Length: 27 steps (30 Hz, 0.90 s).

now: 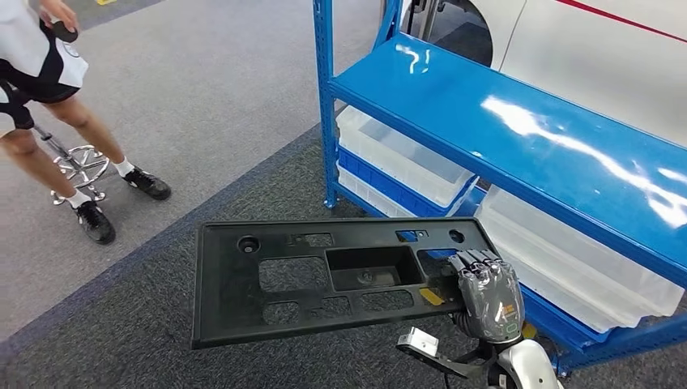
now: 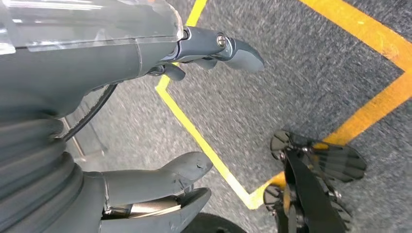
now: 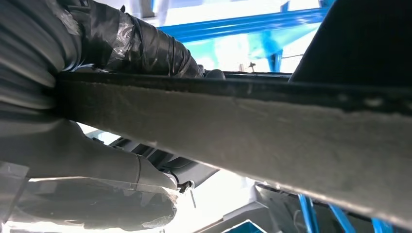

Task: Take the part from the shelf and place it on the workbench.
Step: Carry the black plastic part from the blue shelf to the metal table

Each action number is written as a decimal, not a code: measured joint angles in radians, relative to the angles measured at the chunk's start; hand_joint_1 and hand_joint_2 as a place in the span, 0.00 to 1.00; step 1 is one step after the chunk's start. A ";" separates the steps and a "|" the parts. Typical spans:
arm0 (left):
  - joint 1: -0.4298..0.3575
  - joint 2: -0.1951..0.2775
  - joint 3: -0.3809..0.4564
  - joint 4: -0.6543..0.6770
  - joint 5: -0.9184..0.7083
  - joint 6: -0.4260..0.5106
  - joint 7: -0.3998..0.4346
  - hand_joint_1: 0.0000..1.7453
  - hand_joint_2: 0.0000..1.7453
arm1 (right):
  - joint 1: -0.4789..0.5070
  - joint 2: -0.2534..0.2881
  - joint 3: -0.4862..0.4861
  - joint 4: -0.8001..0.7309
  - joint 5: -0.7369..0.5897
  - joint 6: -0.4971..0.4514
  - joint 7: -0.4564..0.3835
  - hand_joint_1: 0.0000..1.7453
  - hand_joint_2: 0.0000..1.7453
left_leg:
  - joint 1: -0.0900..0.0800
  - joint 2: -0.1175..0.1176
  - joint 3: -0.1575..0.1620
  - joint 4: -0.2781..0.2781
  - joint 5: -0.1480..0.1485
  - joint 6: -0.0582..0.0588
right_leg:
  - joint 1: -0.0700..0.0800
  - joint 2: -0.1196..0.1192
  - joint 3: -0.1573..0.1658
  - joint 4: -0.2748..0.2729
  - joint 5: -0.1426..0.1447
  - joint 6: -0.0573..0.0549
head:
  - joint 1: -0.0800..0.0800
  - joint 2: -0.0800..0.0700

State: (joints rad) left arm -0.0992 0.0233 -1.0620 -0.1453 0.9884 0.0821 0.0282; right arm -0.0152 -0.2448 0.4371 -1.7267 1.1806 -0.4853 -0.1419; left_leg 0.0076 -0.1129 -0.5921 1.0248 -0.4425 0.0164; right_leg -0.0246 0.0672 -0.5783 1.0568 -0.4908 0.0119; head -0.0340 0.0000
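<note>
The right robot hand (image 1: pixel 488 293) clamps the black part's (image 1: pixel 324 279) right end, carrying it clear of the shelf (image 1: pixel 518 121); the left robot hand (image 2: pixel 145 121) hangs open. Next, likely, turning toward the desk.

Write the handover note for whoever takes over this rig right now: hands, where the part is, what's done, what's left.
Right hand: grips the black plastic part by its right end, holding it roughly level in the air beside the blue shelf.
Left hand: holds nothing, fingers apart, hanging over the floor with yellow lines.
Done: part is off the shelf.
Left: carry it to the workbench and set it down.
Note: a person stands nearby on the left.
</note>
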 joint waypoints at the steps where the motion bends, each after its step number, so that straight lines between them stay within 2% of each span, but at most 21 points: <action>1: 0.000 0.000 0.000 0.000 0.000 0.000 -0.002 0.00 1.00 | -0.002 -0.001 0.001 0.000 -0.002 0.000 -0.001 1.00 1.00 | 0.001 -0.011 -0.006 0.003 0.001 -0.006 | 0.001 0.003 0.001 -0.006 -0.004 -0.002 | 0.000 0.000; 2: 0.001 0.000 0.000 0.000 0.000 0.000 -0.003 0.00 1.00 | -0.004 -0.001 0.001 0.000 -0.003 0.000 -0.001 1.00 1.00 | 0.003 -0.022 -0.012 0.002 0.003 -0.013 | 0.001 -0.007 0.000 -0.009 -0.004 -0.005 | -0.001 0.000; 3: 0.004 0.000 0.000 0.000 0.000 0.001 -0.004 0.00 1.00 | -0.006 -0.001 0.002 0.000 -0.004 0.000 -0.002 1.00 1.00 | 0.005 -0.020 -0.015 0.004 0.003 -0.018 | 0.002 -0.019 0.002 -0.012 -0.002 -0.011 | 0.000 0.000; 4: 0.006 0.000 -0.001 0.000 0.000 0.001 -0.004 0.00 1.00 | -0.008 -0.002 0.002 0.000 -0.004 -0.001 -0.001 1.00 1.00 | 0.004 -0.003 -0.021 0.015 -0.004 -0.024 | 0.002 -0.031 0.004 -0.015 0.000 -0.018 | -0.001 0.000; 5: 0.005 0.000 -0.001 0.001 0.000 0.001 -0.004 0.00 1.00 | -0.010 -0.002 0.002 0.000 -0.005 -0.001 -0.001 1.00 1.00 | 0.003 0.025 -0.034 0.043 -0.022 -0.029 | 0.001 -0.044 0.006 -0.019 0.002 -0.024 | -0.001 0.000; 7: 0.000 -0.001 -0.001 0.001 0.000 0.002 -0.005 0.00 1.00 | -0.009 -0.004 0.002 0.000 -0.008 -0.002 -0.001 1.00 1.00 | 0.003 0.086 -0.087 0.157 -0.083 -0.036 | 0.005 -0.072 0.007 -0.022 0.002 -0.032 | -0.002 0.000; 8: -0.002 -0.001 -0.001 0.001 0.000 0.002 -0.005 0.00 1.00 | -0.009 -0.004 0.002 0.001 -0.009 -0.002 -0.002 1.00 1.00 | 0.004 0.099 -0.119 0.223 -0.111 -0.039 | 0.007 -0.086 0.007 -0.021 0.001 -0.034 | -0.002 0.000; 9: -0.002 -0.001 -0.002 0.001 0.000 0.002 -0.006 0.00 1.00 | -0.008 -0.004 0.002 0.001 -0.010 -0.002 -0.002 1.00 1.00 | 0.004 0.105 -0.142 0.271 -0.127 -0.041 | 0.009 -0.101 0.006 -0.021 0.000 -0.035 | -0.002 0.000; 10: -0.001 -0.001 -0.002 0.001 0.000 0.002 -0.006 0.00 1.00 | -0.008 -0.004 0.002 0.002 -0.010 -0.002 -0.002 1.00 1.00 | 0.004 0.108 -0.147 0.284 -0.122 -0.040 | 0.011 -0.115 0.007 -0.021 -0.001 -0.036 | -0.002 0.000; 11: 0.000 -0.001 -0.002 0.001 0.000 0.002 -0.006 0.00 1.00 | -0.008 -0.004 0.002 0.002 -0.010 -0.002 -0.002 1.00 1.00 | 0.004 0.110 -0.131 0.255 -0.099 -0.038 | 0.012 -0.128 0.008 -0.021 -0.002 -0.036 | -0.003 0.000; 12: 0.001 0.000 -0.002 0.001 0.000 0.002 -0.006 0.00 1.00 | -0.008 -0.004 0.002 0.002 -0.010 -0.002 -0.002 1.00 1.00 | 0.002 0.119 -0.098 0.193 -0.065 -0.033 | 0.014 -0.140 0.010 -0.021 -0.004 -0.036 | -0.003 0.000; 14: 0.000 0.002 -0.002 0.001 0.000 0.004 -0.005 0.00 1.00 | -0.008 -0.004 0.002 0.002 -0.012 -0.002 -0.002 1.00 1.00 | -0.011 0.168 -0.024 0.056 -0.018 -0.015 | 0.018 -0.164 0.015 -0.021 -0.008 -0.032 | -0.002 0.000; 16: -0.002 0.005 -0.002 0.002 0.004 0.007 -0.003 0.00 1.00 | -0.007 -0.004 0.002 0.002 -0.015 -0.003 -0.002 1.00 1.00 | -0.024 0.195 0.002 -0.001 -0.009 0.000 | 0.022 -0.186 0.019 -0.022 -0.011 -0.025 | -0.002 0.000; 18: 0.001 0.007 -0.003 0.002 0.007 0.008 0.001 0.00 1.00 | -0.007 -0.004 0.002 0.001 -0.017 -0.004 -0.004 1.00 1.00 | -0.022 0.169 0.001 -0.010 -0.003 0.009 | 0.023 -0.201 0.024 -0.024 -0.014 -0.015 | -0.002 0.000; 19: 0.002 0.008 -0.003 0.002 0.008 0.009 0.003 0.00 1.00 | -0.007 -0.005 0.002 -0.001 -0.017 -0.005 -0.004 1.00 1.00 | -0.018 0.157 0.005 -0.019 0.002 0.014 | 0.021 -0.185 0.026 -0.019 -0.021 -0.010 | -0.002 0.000; 20: 0.003 0.007 -0.004 0.003 0.008 0.009 0.005 0.00 1.00 | -0.007 -0.006 0.001 -0.002 -0.017 -0.007 -0.005 1.00 1.00 | -0.014 0.145 0.010 -0.027 0.008 0.019 | 0.020 -0.156 0.021 -0.001 -0.036 -0.006 | -0.001 0.000; 22: 0.001 0.006 -0.005 0.003 0.008 0.009 0.007 0.00 1.00 | -0.003 -0.008 -0.001 -0.004 -0.019 -0.010 -0.005 1.00 1.00 | -0.010 0.121 0.014 -0.036 0.015 0.025 | 0.016 -0.090 -0.024 0.098 -0.094 -0.001 | 0.000 0.000; 24: 0.000 0.006 -0.006 0.003 0.009 0.008 0.008 0.00 1.00 | 0.002 -0.010 -0.004 -0.004 -0.021 -0.011 -0.005 1.00 1.00 | -0.009 0.093 0.011 -0.034 0.016 0.027 | 0.015 -0.071 -0.087 0.222 -0.144 0.002 | 0.000 0.000; 25: 0.001 0.005 -0.008 0.003 0.009 0.008 0.008 0.00 1.00 | 0.005 -0.011 -0.005 -0.004 -0.022 -0.010 -0.005 1.00 1.00 | -0.008 0.078 0.010 -0.031 0.016 0.027 | 0.013 -0.069 -0.102 0.248 -0.144 0.003 | 0.000 0.000; 26: 0.002 0.005 -0.009 0.003 0.010 0.008 0.008 0.00 1.00 | 0.006 -0.012 -0.006 -0.004 -0.024 -0.009 -0.005 1.00 1.00 | -0.007 0.063 0.010 -0.028 0.015 0.026 | 0.011 -0.068 -0.100 0.238 -0.123 0.005 | 0.000 0.000; 27: 0.003 0.004 -0.010 0.003 0.011 0.007 0.008 0.00 1.00 | 0.007 -0.013 -0.007 -0.004 -0.025 -0.008 -0.005 1.00 1.00 | -0.005 0.048 0.009 -0.022 0.013 0.022 | 0.008 -0.062 -0.079 0.188 -0.085 0.007 | 0.000 0.000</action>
State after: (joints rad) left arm -0.0962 0.0277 -1.0716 -0.1427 0.9990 0.0894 0.0362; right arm -0.0082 -0.2582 0.4303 -1.7309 1.1559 -0.4937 -0.1467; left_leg 0.0024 -0.0654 -0.5826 1.0025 -0.4293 0.0389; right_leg -0.0169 0.0047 -0.6572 1.2450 -0.5755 0.0187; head -0.0340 0.0000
